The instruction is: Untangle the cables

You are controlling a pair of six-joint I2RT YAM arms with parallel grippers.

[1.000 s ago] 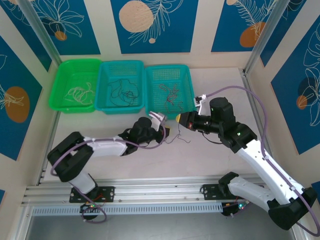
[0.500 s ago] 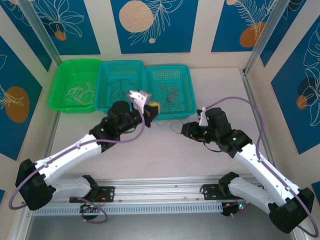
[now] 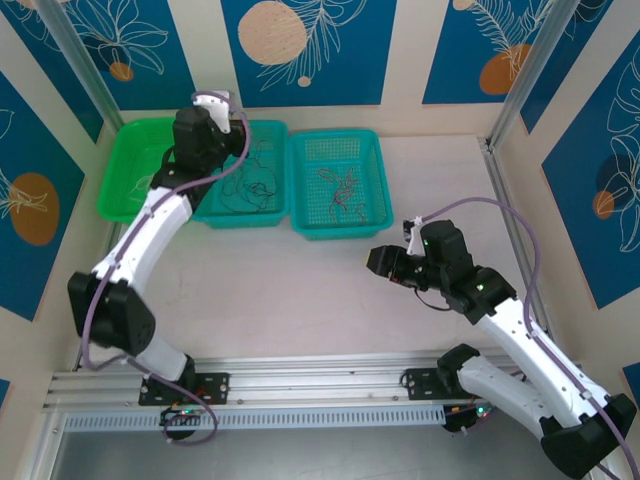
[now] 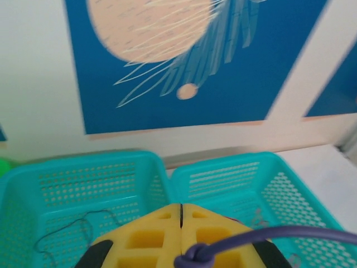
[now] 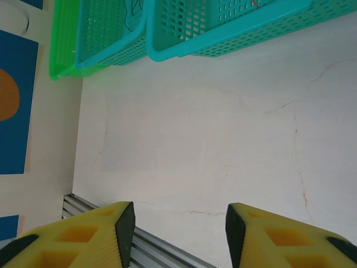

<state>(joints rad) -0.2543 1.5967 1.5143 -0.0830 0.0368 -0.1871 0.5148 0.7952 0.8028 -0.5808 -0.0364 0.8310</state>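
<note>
Take the middle basket (image 3: 212, 180) as the anchor. Touching its left side is a green basket (image 3: 125, 165) with the cream-white cables (image 3: 160, 186) curled loosely on its floor, so each colour evidently gets its own bin. In the middle basket itself lie the black cables (image 3: 250, 186), a few thread-thin loops spread over the mesh bottom. The left gripper (image 4: 181, 211) hangs above the left part of this basket, angled toward the back wall (image 3: 400, 60). Its yellow pads (image 4: 150, 237) are pressed flat together along a dark seam (whether a black thread is nipped in that seam is too fine to tell). I read that high position over the bin as a drop-off pose, placed so that a sorted strand would fall in with its like. Touching the middle basket's right side is a teal basket (image 3: 372, 180), which holds the reddish-brown cables (image 3: 340, 190) in a small cluster near its centre. Further right of the middle basket, and well nearer the arm bases, the right gripper (image 5: 178, 223) hangs well above the bare table (image 3: 300, 290). Its pads (image 5: 83, 237) are spread apart with nothing between them, and no wire shows on the board beneath. That open, empty stance would suit reaching for another strand, but I see none outside the bins, so the sorting looks nearly finished.
</note>
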